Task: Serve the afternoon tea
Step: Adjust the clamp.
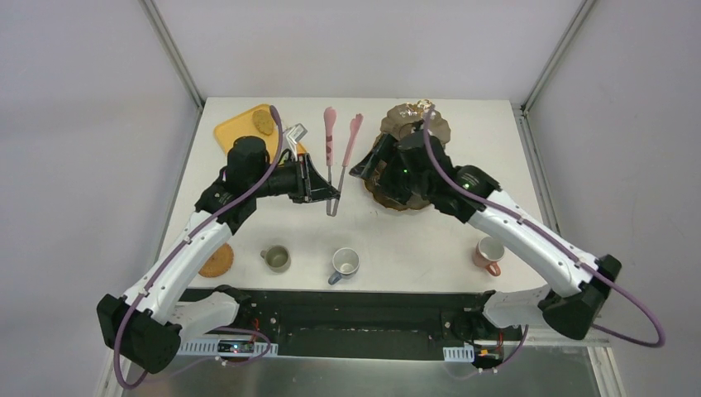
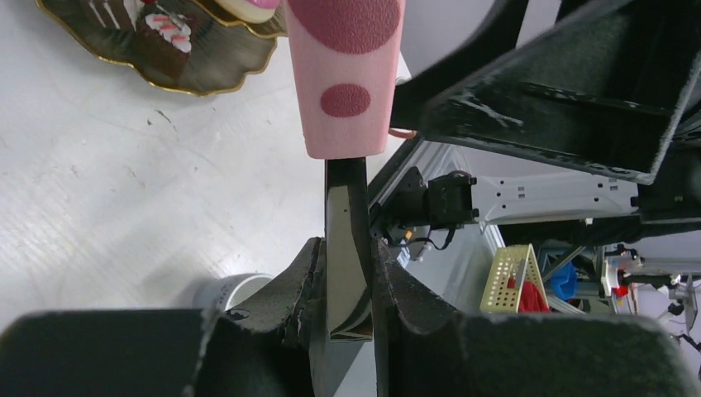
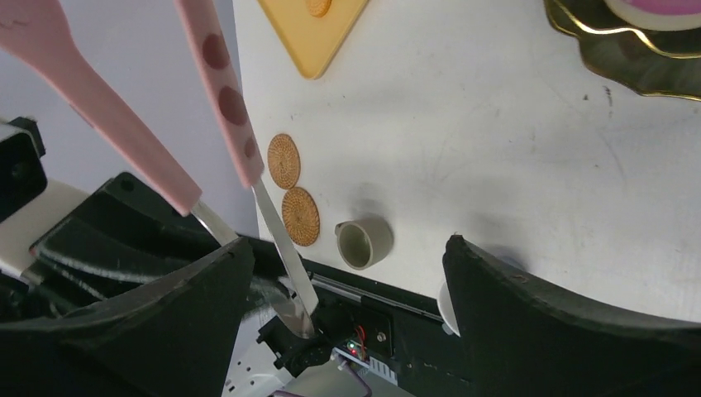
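My left gripper (image 1: 329, 195) is shut on the metal hinge end of the pink-handled tongs (image 1: 340, 141), whose two arms point towards the far edge; the left wrist view shows the steel strip (image 2: 347, 265) pinched between the fingers. My right gripper (image 1: 361, 171) is open and empty beside the tongs, at the left side of the dark gold-rimmed stand (image 1: 413, 124), which my right arm mostly hides. A lower plate (image 2: 182, 70) holds a small cake (image 2: 165, 25). The olive mug (image 1: 275, 258), grey-blue mug (image 1: 345, 263) and pink mug (image 1: 489, 252) stand near the front edge.
A yellow-orange tray (image 1: 240, 128) with a round brown piece (image 1: 263, 121) on it lies at the back left. Two brown coasters (image 3: 283, 161) (image 3: 300, 217) lie at the front left, partly under my left arm. The arms' black base rail (image 1: 347, 318) runs along the near edge.
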Controlling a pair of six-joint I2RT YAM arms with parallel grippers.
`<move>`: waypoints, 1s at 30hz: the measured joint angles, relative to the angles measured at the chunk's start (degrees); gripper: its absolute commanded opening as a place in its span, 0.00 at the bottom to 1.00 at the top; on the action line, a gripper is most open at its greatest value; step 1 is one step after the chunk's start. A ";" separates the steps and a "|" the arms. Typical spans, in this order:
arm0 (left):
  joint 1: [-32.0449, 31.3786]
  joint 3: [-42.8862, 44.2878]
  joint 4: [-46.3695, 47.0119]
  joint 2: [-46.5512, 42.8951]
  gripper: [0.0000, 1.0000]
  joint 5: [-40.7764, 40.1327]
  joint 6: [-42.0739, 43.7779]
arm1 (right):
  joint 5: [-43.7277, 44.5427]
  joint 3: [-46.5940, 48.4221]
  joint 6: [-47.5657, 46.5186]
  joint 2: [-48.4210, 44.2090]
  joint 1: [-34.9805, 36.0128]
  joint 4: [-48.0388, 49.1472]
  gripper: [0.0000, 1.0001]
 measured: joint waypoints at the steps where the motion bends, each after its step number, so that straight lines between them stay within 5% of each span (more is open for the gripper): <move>1: -0.35 0.04 -0.66 -0.57 0.00 -0.24 0.17 | 0.68 0.94 0.15 1.40 1.01 0.33 0.85; 8: -0.66 2.16 -9.22 -2.29 0.00 -3.21 2.80 | 7.80 9.18 1.29 13.16 7.58 1.86 0.72; 12: -0.66 3.98 -12.41 -2.67 0.00 -4.66 4.09 | 9.07 9.79 1.92 16.17 9.66 2.19 0.56; 14: -0.66 4.44 -13.44 -3.34 0.00 -6.08 4.55 | 9.05 9.97 2.58 17.35 10.08 2.19 0.42; 17: -0.70 4.52 -14.45 -4.79 0.00 -8.85 4.79 | 8.96 10.71 4.02 18.58 10.36 2.62 0.01; 30: -1.07 3.10 -12.92 -13.14 0.00 -20.11 2.67 | -5.42 12.22 17.68 20.87 6.82 7.76 0.00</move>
